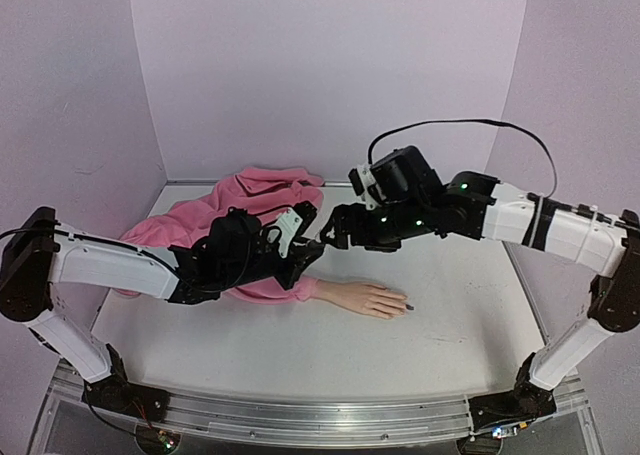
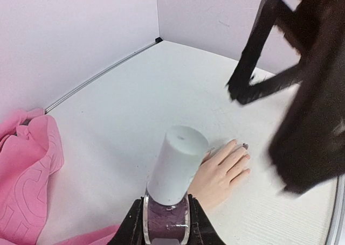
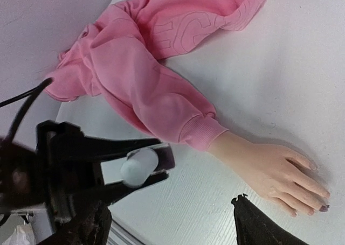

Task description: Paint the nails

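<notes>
A mannequin hand (image 1: 366,298) lies flat near the middle of the table (image 1: 460,340), fingers pointing right, its nails (image 1: 408,306) at the right-hand end. From the wrist a sleeve (image 1: 272,289) runs left and back to a sweatshirt (image 1: 255,197) heaped at the rear left, close to the back wall. The left gripper (image 1: 300,233) hangs above the cuff, just left of and behind the hand, with a polish bottle (image 2: 173,186) standing upright between its jaws. The right gripper (image 1: 336,233) hangs just right of the bottle, apart from its cap, above the table behind the hand.
</notes>
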